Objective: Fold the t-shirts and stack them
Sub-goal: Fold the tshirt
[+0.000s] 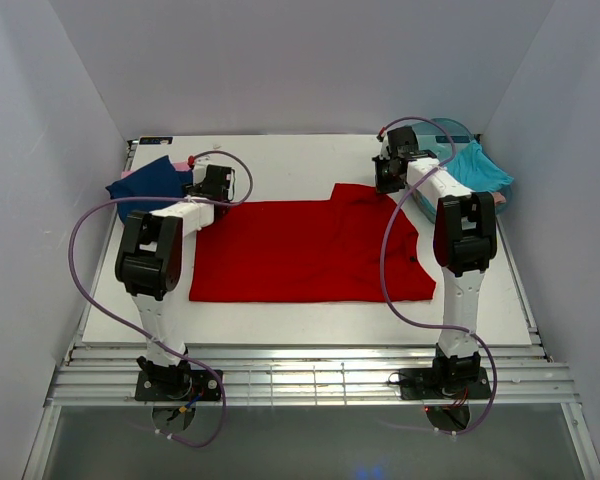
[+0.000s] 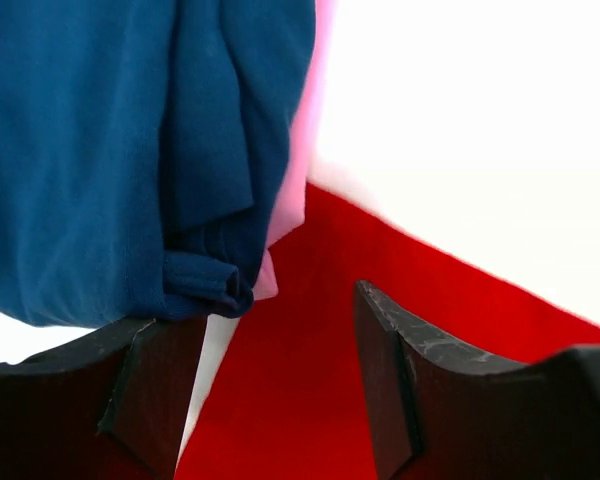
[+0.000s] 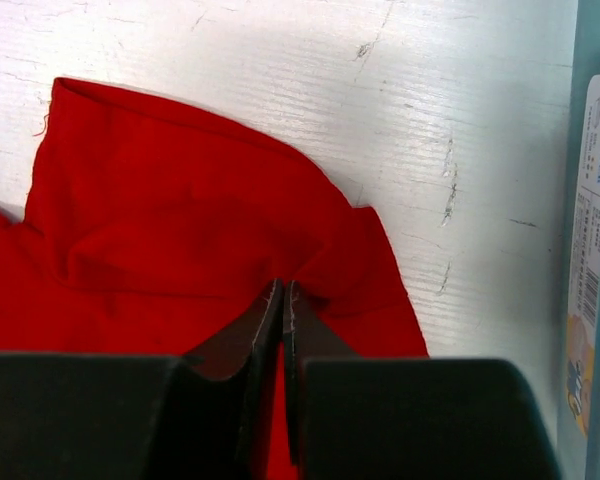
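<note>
I see both arms rising from their bases toward 12 o'clock, elbows bent. Left arm (image 1: 148, 262): forearm angles off to 2 o'clock, left gripper (image 2: 270, 400) with jaws spread wide (clear in the wrist view). Right arm (image 1: 466, 236): forearm runs to 10 o'clock, right gripper (image 3: 282, 300) tipped down, jaws pinched on a fold of the red t-shirt (image 3: 180, 200).

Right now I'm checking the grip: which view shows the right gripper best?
Right wrist: the right gripper is shut, red t-shirt cloth bunched at its tips. Top external shows it small, at the shirt's far corner. Left wrist does not show it.
</note>
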Motion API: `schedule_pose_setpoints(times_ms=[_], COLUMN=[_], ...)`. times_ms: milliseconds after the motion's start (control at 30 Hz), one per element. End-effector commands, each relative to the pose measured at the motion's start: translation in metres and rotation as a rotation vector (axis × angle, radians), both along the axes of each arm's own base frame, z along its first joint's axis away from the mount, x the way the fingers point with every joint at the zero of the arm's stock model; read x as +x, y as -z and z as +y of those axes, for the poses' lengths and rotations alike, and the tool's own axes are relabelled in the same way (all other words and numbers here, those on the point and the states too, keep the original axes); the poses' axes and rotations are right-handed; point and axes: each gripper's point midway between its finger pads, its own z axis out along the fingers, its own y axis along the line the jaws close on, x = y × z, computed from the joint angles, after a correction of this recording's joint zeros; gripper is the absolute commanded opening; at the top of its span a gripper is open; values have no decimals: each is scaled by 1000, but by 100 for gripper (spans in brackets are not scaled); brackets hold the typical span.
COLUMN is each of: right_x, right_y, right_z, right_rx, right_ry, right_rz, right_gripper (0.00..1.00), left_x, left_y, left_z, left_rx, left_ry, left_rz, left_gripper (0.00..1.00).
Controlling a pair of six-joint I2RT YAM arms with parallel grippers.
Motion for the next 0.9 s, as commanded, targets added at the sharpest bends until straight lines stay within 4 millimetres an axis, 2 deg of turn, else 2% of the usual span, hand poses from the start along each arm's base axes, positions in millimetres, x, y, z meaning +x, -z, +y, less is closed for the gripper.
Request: schedule_pose_setpoints(times_ms=[0, 233, 333, 367, 567, 700, 800, 867], right_x=[13, 11, 11, 12, 11, 11, 10, 9], right_y=[-28, -28, -30, -30, -28, -25, -25, -23], right_z=[-3, -3, -3, -3, -4, -3, -3, -3], right_rx=[-14, -13, -17, -18, -22, -17, -20, -21], right_ry=[-5, -8, -6, -8, -9, -11, -11, -12], right_rz=[-81, -79, -82, -82, -79, -71, -69, -64], right_gripper=[8, 8, 8, 8, 8, 8, 8, 8], left_x=[28, 34, 31, 35, 26, 31, 35, 39], left_y=[-38, -23, -13, -17, -23, -15, -4, -4], left_z=[4, -9, -20, -26, -32, -40, -39, -39], left_rx=[13, -45, -101, -129, -207, -226, -220, -213], left_ry=[-5, 48, 85, 98, 92, 120, 115, 121], left_rz=[-144, -130, -121, -153, -194, -178, -163, -173], left_gripper=[70, 69, 68, 67, 66, 65, 65, 65])
